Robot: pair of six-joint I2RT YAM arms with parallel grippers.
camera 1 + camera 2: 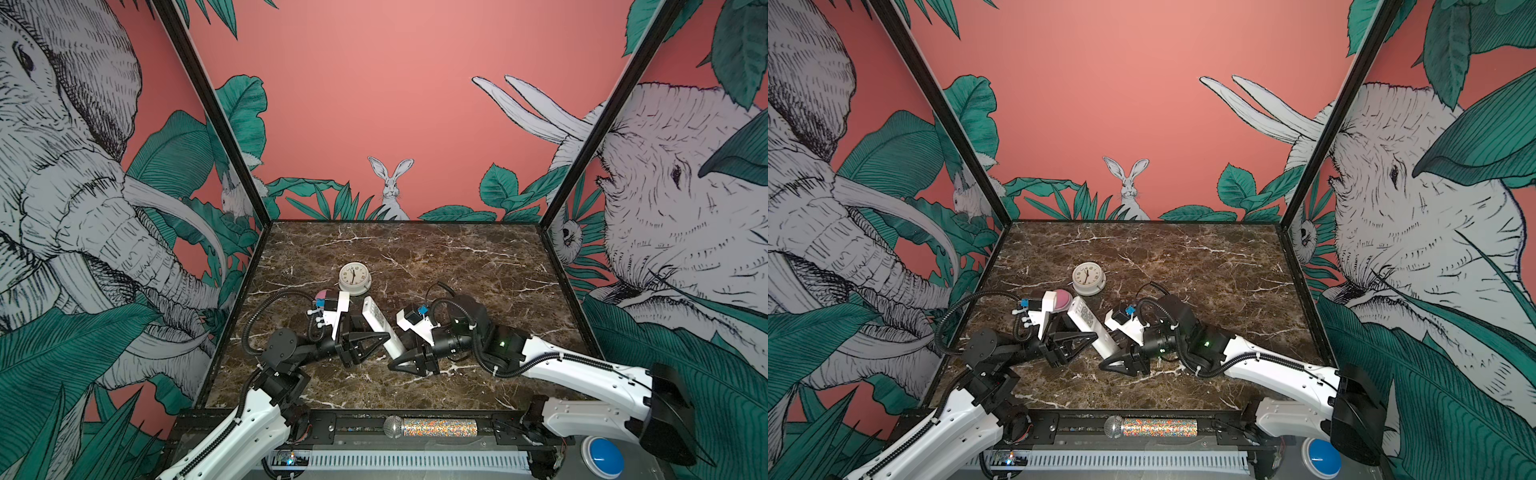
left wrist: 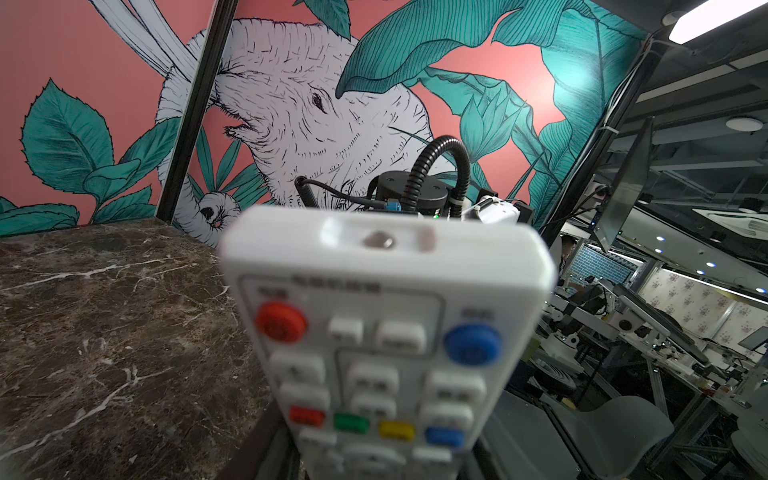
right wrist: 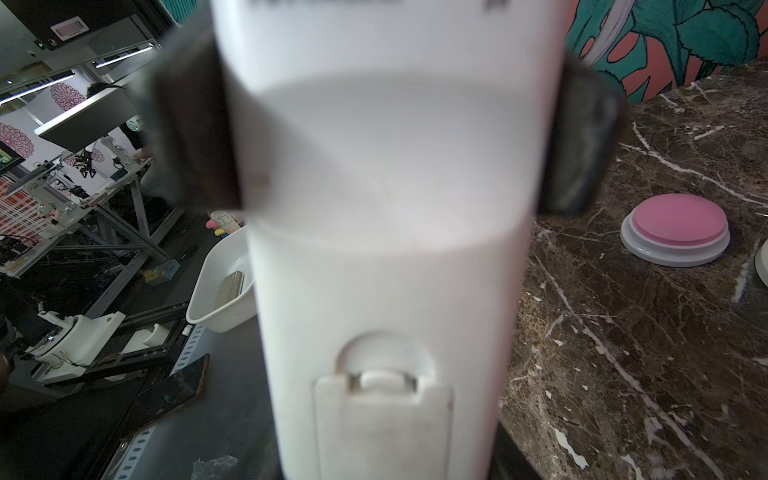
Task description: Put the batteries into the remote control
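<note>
Where both top views look down, the remote control point(image 1: 376, 320) point(image 1: 1086, 318) is held tilted over the bench point(image 1: 457, 270), fingers of the left gripper point(image 1: 380, 337) clamped on its middle and those of the right gripper point(image 1: 394, 365) on its nearer end. The left wrist view shows its button face close up. The right wrist view shows its plain back, with dark fingers point(image 3: 187, 133) pressed against both long sides.

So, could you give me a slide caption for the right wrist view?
White back of the remote control, battery cover in place, between two dark fingers; pink button on the marble table.
</note>
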